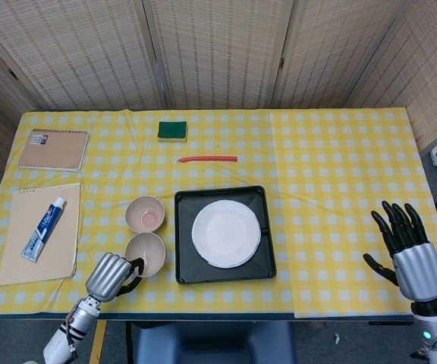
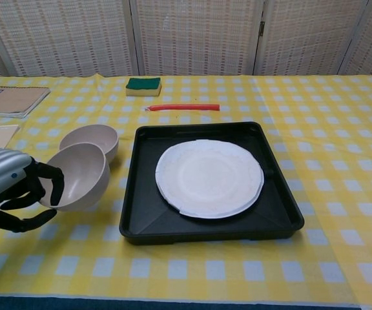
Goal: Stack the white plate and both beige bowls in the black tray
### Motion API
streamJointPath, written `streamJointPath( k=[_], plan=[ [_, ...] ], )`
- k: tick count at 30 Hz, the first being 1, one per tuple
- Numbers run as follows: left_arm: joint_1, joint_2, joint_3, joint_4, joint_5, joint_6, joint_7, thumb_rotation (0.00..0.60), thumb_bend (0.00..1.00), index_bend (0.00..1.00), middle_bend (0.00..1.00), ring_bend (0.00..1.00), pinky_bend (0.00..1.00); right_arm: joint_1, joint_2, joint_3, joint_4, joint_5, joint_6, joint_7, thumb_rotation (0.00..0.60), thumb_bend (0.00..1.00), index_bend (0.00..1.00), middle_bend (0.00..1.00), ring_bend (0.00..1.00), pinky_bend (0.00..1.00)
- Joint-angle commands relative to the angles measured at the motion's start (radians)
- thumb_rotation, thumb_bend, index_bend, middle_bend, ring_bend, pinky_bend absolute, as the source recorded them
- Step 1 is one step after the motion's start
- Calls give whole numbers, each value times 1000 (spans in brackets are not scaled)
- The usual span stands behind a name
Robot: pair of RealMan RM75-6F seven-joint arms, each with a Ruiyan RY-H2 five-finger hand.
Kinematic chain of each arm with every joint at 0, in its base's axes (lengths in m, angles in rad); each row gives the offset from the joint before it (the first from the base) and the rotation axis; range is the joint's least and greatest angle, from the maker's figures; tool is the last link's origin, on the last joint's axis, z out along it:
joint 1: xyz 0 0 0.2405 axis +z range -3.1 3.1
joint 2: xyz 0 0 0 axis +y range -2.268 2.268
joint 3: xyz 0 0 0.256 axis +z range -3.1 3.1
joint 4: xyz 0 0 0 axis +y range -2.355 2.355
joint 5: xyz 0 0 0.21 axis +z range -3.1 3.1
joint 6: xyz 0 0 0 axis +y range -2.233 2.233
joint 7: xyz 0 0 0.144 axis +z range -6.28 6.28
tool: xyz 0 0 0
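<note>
The black tray (image 1: 182,267) (image 2: 276,223) lies at the table's front centre with the white plate (image 1: 226,233) (image 2: 209,177) inside it. My left hand (image 1: 109,276) (image 2: 8,194) grips the near beige bowl (image 1: 148,253) (image 2: 78,175) by its left rim, lifted and tilted off the cloth, just left of the tray. The other beige bowl (image 1: 145,213) (image 2: 92,137) stands on the table right behind it. My right hand (image 1: 408,252) hovers at the front right edge, fingers spread, holding nothing; the chest view does not show it.
A green sponge (image 1: 172,130) (image 2: 143,84) and a red straw-like stick (image 1: 207,159) (image 2: 183,107) lie behind the tray. At the left are a spiral notebook (image 1: 54,149) (image 2: 11,100) and a toothpaste tube (image 1: 43,229) on a tan pad (image 1: 21,258).
</note>
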Motion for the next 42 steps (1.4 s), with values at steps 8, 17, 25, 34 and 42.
streamJointPath(
  k=[8, 17, 25, 34, 42],
  plan=[
    [-15, 11, -65, -121, -44, 8, 186, 600, 450, 631, 1000, 1000, 1000, -6, 8, -2, -18, -12, 13, 11, 600, 161, 0, 0, 0, 0],
    [-64, -8, -120, -256, -83, -41, 368, 600, 453, 632, 1000, 1000, 1000, -23, 29, -7, -50, -34, 45, 14, 600, 160, 0, 0, 0, 0],
    [-145, -91, -170, -278, -187, -158, 458, 600, 453, 629, 1000, 1000, 1000, -36, 44, 2, -62, -20, 56, 33, 600, 161, 0, 0, 0, 0],
    [-257, -199, -258, -183, -292, -236, 535, 600, 453, 629, 1000, 1000, 1000, -52, 65, 21, -70, 15, 66, 85, 600, 160, 0, 0, 0, 0],
    [-320, -300, -273, -34, -338, -253, 523, 600, 453, 629, 1000, 1000, 1000, -51, 71, 33, -69, 40, 47, 123, 600, 160, 0, 0, 0, 0]
  ],
)
